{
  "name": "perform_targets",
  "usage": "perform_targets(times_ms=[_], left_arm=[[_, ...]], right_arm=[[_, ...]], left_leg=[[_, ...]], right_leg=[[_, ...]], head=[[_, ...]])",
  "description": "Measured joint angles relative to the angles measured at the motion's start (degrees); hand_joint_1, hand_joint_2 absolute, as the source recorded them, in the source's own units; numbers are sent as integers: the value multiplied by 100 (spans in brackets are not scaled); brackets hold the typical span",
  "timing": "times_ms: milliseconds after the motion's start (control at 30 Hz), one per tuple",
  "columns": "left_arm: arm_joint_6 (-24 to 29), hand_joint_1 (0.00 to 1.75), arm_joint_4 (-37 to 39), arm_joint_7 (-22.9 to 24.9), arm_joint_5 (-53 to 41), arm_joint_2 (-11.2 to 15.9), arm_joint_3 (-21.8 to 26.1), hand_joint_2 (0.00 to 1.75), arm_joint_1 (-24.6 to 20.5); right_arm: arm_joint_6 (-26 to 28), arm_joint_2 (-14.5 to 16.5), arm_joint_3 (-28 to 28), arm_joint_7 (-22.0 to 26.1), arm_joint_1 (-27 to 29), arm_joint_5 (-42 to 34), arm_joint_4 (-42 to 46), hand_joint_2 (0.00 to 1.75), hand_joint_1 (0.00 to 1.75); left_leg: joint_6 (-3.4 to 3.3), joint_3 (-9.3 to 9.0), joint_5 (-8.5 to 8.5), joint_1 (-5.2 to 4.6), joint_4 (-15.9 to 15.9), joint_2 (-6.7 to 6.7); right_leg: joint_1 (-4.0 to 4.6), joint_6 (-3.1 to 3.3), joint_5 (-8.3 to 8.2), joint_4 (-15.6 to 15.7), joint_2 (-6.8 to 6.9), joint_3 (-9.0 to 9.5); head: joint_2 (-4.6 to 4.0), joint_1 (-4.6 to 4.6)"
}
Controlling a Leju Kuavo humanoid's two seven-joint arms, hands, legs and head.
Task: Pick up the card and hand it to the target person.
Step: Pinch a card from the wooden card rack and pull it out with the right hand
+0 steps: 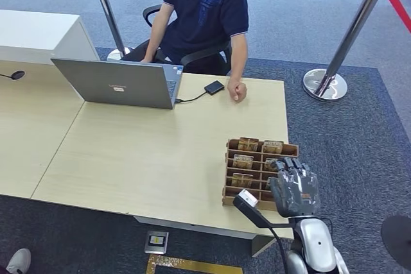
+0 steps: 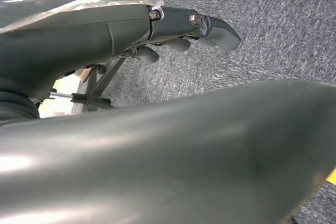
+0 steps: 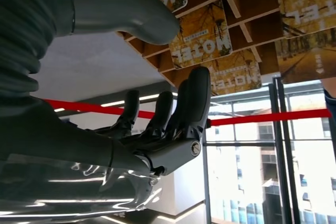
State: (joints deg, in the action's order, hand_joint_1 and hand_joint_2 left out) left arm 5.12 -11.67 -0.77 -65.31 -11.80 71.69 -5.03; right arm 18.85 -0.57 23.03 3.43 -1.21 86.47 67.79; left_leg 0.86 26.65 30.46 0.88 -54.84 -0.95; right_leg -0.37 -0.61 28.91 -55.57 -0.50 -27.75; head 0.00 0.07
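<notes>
A wooden card box [image 1: 226, 181] stands at the table's near right corner, with several yellow-brown cards [image 1: 242, 162] lying in its slots. My right hand [image 1: 294, 187] hovers over the box's near right part, fingers spread and holding nothing. In the right wrist view the hand [image 3: 170, 124] has straight fingers [image 3: 198, 95] just short of a yellow "MOTEL" card [image 3: 200, 40] in its slot. A person [image 1: 208, 11] sits behind the table, one fist [image 1: 237, 89] resting on it. My left hand [image 2: 190, 30] hangs over grey carpet with loose fingers and holds nothing.
A grey laptop [image 1: 121, 83] stands open at the table's far left, cabled to a small black device [image 1: 214, 87] near the person's fist. A barrier post base [image 1: 325, 85] stands on the carpet to the right. A floor socket [image 1: 157, 241] lies under the table's near edge.
</notes>
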Motion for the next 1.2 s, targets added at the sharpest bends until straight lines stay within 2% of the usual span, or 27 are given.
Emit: perform_targets(times_ms=[67, 200, 367, 667, 1200], left_arm=[[0, 0, 0, 0, 0, 0, 1, 0, 1], [1, 0, 0, -2, -1, 0, 1, 0, 2], [2, 0, 2, -2, -2, 0, 2, 0, 3], [26, 0, 5, -2, 17, 0, 29, 0, 5], [2, 0, 13, -72, -28, 1, 31, 0, 11]], right_arm=[[31, 11, -38, 20, -30, -12, -94, 175, 82], [82, 18, -120, 40, -75, -40, -247, 175, 96], [149, 34, -205, 89, -148, -83, -486, 175, 85], [291, 57, -302, 157, -234, -110, -785, 175, 76], [330, 57, -364, 152, -182, -111, -882, 175, 79]], left_leg=[[-2, 0, -1, 0, 0, 0], [-2, 1, -2, 0, -1, 0], [-3, 1, -2, 0, -1, 0], [-4, 2, -6, 0, -2, 0], [-6, 2, -8, 0, -5, 0]], right_leg=[[0, -1, -1, 0, 0, 0], [0, -1, -1, 0, 0, 0], [0, -3, -3, 0, 0, 0], [0, -7, -9, 0, 0, 0], [0, -8, -12, 1, 0, 0]], head=[[0, 0], [0, 0], [0, 0], [0, 0], [0, 0]])
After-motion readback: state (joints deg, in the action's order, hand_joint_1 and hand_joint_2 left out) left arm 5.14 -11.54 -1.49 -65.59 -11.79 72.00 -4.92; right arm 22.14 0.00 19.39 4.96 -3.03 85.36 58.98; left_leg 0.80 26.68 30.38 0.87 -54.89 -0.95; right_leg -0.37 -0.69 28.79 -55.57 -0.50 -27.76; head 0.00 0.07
